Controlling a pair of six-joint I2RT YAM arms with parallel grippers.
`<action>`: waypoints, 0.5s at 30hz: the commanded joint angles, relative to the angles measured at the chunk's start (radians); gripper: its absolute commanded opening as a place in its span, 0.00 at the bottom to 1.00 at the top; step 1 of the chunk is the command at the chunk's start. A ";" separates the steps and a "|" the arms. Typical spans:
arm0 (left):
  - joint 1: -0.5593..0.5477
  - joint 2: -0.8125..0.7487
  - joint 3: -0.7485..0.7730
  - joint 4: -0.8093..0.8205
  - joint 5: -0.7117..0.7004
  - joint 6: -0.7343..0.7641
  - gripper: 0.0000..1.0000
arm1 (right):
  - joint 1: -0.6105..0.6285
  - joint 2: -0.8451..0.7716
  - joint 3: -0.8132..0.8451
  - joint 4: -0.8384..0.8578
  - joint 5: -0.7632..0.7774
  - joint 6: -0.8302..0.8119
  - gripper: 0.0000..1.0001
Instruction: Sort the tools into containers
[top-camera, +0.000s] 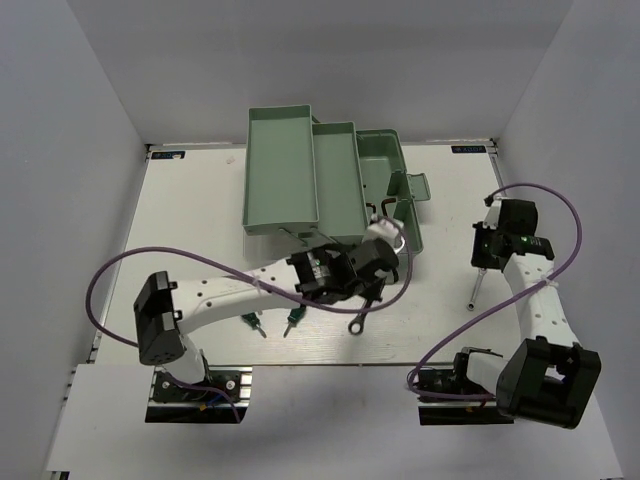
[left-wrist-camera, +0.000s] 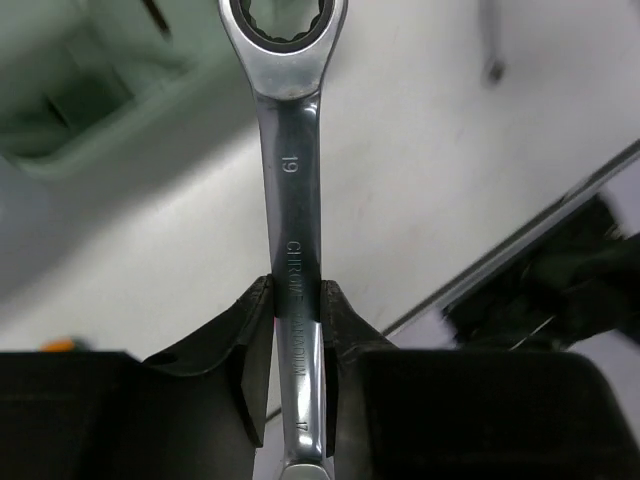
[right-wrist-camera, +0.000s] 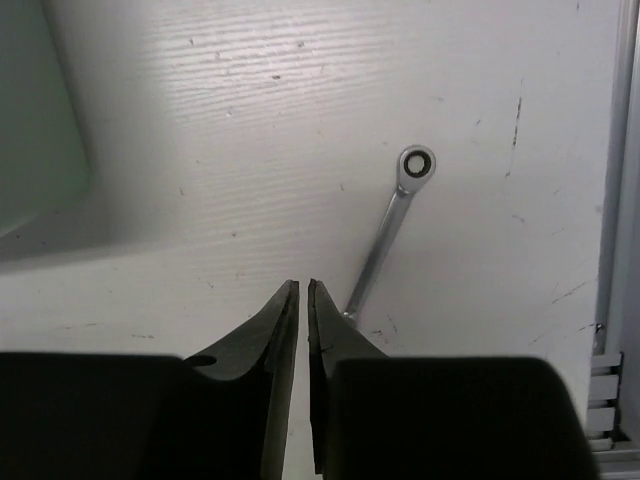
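— Left jaws: clenched on the wrench (left-wrist-camera: 295, 200) shank, ring end leading, over the worktop (top-camera: 200, 210) just beside the toolbox (top-camera: 283, 165); presumably for carrying in.
— Right jaws?
— Closed, empty, beside the silver rod tool (right-wrist-camera: 385, 235).

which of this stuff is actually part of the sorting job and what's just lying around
Part of the job:
wrench, held in the left pincer
green screwdrivers
silver rod tool
green toolbox

Just there:
purple cables
blue labels
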 joint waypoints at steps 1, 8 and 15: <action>0.057 -0.066 0.145 0.019 -0.099 0.122 0.00 | -0.044 0.006 -0.024 0.041 -0.071 0.023 0.14; 0.210 0.096 0.465 -0.025 -0.159 0.223 0.00 | -0.087 0.008 -0.084 0.057 -0.146 -0.025 0.24; 0.390 0.319 0.762 -0.099 -0.182 0.301 0.00 | -0.109 -0.019 -0.141 0.079 -0.194 -0.039 0.42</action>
